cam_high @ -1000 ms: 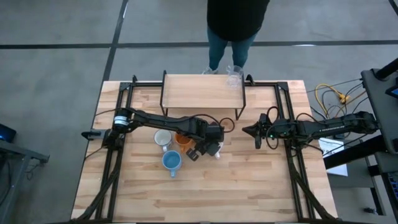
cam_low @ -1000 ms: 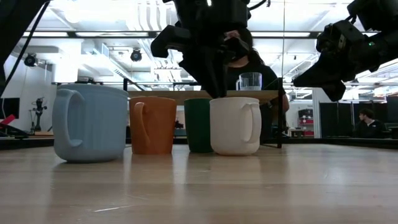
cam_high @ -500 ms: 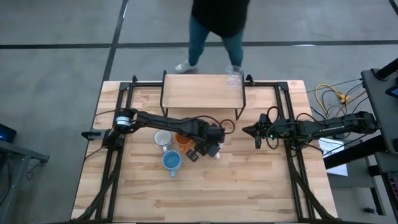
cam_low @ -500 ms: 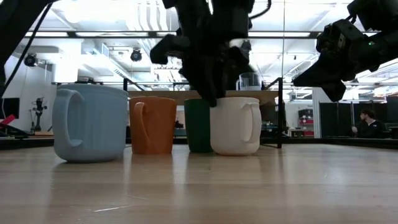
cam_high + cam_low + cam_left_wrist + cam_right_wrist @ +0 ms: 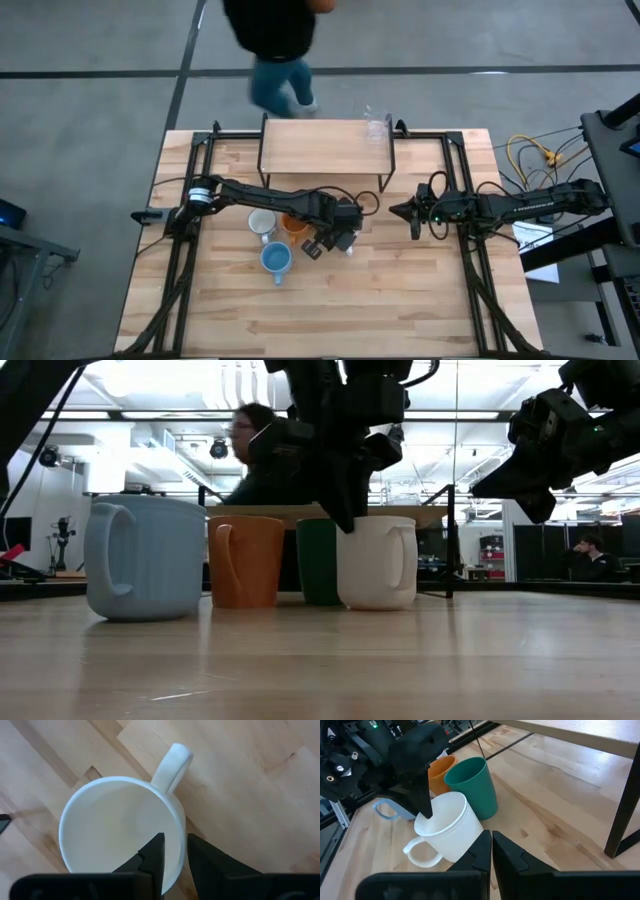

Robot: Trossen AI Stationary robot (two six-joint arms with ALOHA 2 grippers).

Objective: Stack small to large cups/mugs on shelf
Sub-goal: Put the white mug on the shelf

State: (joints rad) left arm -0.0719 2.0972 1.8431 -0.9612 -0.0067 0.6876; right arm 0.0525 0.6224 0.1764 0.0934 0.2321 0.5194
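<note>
A white mug (image 5: 115, 825) stands on the table right of the dark green cup (image 5: 318, 560), the orange mug (image 5: 245, 560) and the light blue mug (image 5: 150, 557). My left gripper (image 5: 340, 236) reaches down at the white mug's rim and is part open astride it. Another white mug (image 5: 261, 222) stands left of the orange one. The shelf (image 5: 320, 148) stands at the far edge, with a clear glass (image 5: 376, 122) on its far right corner. My right gripper (image 5: 490, 845) hovers shut to the right of the mugs, touching nothing. My left gripper straddles the white mug's wall at the rim (image 5: 176, 840), about a quarter turn round from the handle (image 5: 172, 762). One finger (image 5: 152, 860) is inside the mug and the other (image 5: 202, 862) outside. The fingers come steeply from above. The mug stands upright with its base on the table.
Black frame rails (image 5: 195, 190) run along the table's left and right sides. The near half of the table (image 5: 330, 310) is bare wood. A person (image 5: 270, 40) stands beyond the far edge.
The person beyond the table's far edge has walked toward the left. My left gripper has sunk slightly; my right arm and all the mugs have kept still.
</note>
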